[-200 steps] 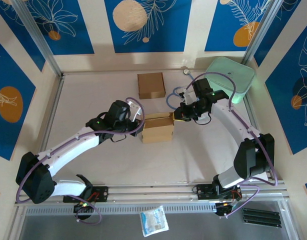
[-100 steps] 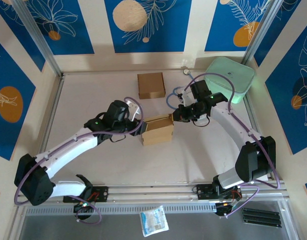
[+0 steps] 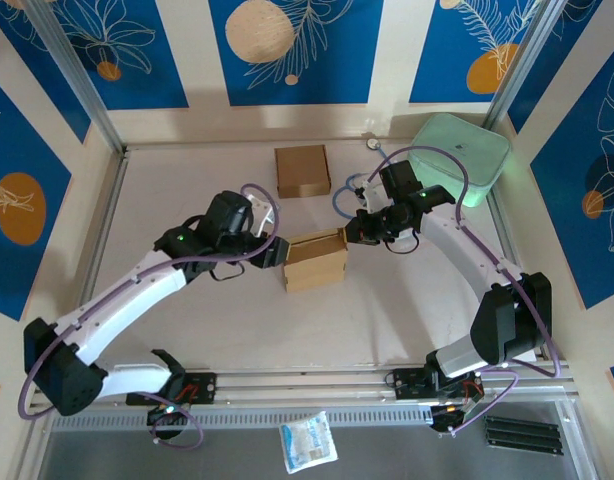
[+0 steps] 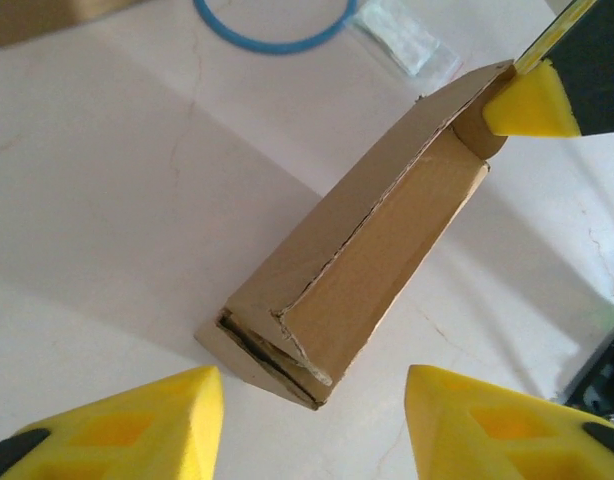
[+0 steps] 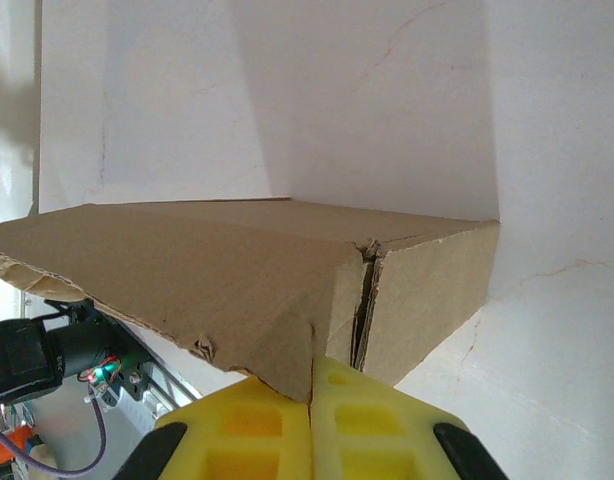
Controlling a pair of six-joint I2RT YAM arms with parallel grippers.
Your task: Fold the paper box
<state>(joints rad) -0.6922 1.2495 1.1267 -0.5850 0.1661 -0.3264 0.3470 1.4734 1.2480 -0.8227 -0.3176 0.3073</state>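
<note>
1. Sweeping all three views for lettering now: I can't read any text, number or brand.
2. At six o'clock in the top view, the white packet (image 3: pixel 308 441) has bluish print on it, but it's too small for me to make out.
3. The paper box (image 3: pixel 316 259) at the centre shows me plain brown card on every face I can see, close up in both wrist views as well.
4. At twelve o'clock, the blue wall panels (image 3: pixel 287 50) carry leaf and circle patterns but no words.
</note>
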